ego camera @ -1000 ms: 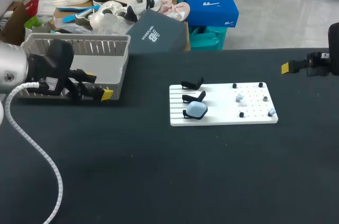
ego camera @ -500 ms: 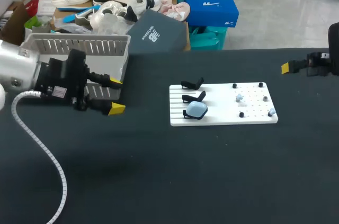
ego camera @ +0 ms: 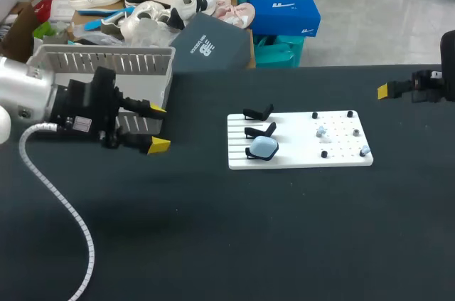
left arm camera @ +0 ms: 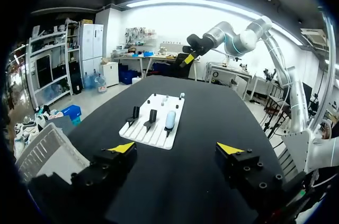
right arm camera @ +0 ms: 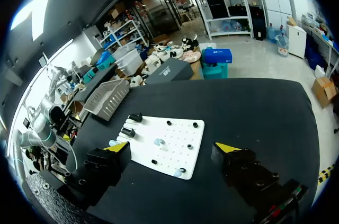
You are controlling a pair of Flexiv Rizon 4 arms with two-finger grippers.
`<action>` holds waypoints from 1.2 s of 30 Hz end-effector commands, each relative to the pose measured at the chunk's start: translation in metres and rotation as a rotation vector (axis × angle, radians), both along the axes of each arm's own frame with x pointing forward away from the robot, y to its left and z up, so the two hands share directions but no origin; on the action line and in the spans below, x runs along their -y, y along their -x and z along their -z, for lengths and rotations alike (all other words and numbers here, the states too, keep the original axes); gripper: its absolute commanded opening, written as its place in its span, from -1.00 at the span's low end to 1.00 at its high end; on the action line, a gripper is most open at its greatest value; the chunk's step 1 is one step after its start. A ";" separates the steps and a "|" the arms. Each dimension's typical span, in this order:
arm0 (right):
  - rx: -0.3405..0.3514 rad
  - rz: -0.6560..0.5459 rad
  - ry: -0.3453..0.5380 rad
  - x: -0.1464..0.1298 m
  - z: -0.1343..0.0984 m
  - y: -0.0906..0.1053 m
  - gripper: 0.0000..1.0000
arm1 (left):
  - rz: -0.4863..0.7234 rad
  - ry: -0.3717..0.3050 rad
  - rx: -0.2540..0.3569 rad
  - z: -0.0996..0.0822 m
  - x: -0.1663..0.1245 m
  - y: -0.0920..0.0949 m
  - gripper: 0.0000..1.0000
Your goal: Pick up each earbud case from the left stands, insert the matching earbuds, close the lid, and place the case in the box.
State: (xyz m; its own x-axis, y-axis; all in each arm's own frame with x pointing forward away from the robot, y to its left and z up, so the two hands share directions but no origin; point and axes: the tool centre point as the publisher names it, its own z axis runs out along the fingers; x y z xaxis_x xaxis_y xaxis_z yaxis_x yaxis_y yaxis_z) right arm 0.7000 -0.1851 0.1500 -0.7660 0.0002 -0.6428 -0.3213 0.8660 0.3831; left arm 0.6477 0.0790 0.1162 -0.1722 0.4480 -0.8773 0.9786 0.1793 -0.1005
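One earbud case (ego camera: 264, 146) on its stand (ego camera: 250, 153) points lengthwise at the pegs (ego camera: 324, 154); left claw (ego camera: 158, 127) and right claw (right arm camera: 170, 147) gape.

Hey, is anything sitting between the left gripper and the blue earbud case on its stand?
Nothing visible. Only bare black table lies between the left gripper and the earbud case; the two empty stands sit beside it, off that line.

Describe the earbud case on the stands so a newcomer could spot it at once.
On the black table lies a white board with three black stands along its left end. The earbud case sits on the stand nearest the head camera: rounded and pale blue, while the other two stands are empty.
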 end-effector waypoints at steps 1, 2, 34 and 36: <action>0.000 0.000 0.000 0.000 0.000 0.000 1.00 | -0.015 -0.020 0.035 0.009 -0.002 -0.003 1.00; 0.000 0.000 0.000 0.000 0.000 0.000 1.00 | -0.023 -0.027 0.037 0.013 -0.003 -0.005 1.00; 0.000 0.000 0.000 0.000 0.000 0.000 1.00 | 0.173 0.007 0.121 0.049 0.096 -0.036 1.00; 0.000 0.000 0.000 0.000 0.000 0.000 1.00 | 0.164 -0.004 0.121 0.053 0.101 -0.038 1.00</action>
State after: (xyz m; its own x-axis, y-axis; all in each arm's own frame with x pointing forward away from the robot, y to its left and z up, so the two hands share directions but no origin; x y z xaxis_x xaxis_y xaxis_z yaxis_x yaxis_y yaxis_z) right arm 0.7000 -0.1851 0.1500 -0.7660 0.0002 -0.6428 -0.3213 0.8660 0.3832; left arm 0.6775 -0.0121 0.0688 0.0108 0.4541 -0.8909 0.9994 0.0246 0.0247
